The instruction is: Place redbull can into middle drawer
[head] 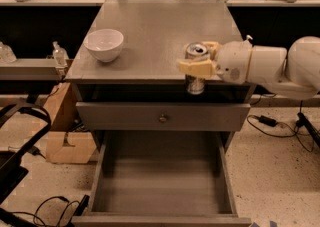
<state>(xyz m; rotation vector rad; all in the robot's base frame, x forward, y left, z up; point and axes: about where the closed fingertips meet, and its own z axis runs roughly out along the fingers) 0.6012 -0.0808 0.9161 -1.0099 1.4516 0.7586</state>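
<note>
The redbull can [195, 82] is a slim silver can with a shiny top rim. My gripper [199, 60] is shut on the can, with one cream finger [194, 67] across its front. It holds the can upright in the air in front of the cabinet's front edge, right of centre. The white arm reaches in from the right. The middle drawer [162, 186] is pulled out wide below, with a plain grey floor and nothing in it. The can hangs above the drawer's back right part.
A white bowl [104, 45] stands on the grey cabinet top [155, 26] at the left. A shut drawer front with a small brass knob [162, 118] sits above the open drawer. A cardboard box [67, 136] and cables lie on the floor to the left.
</note>
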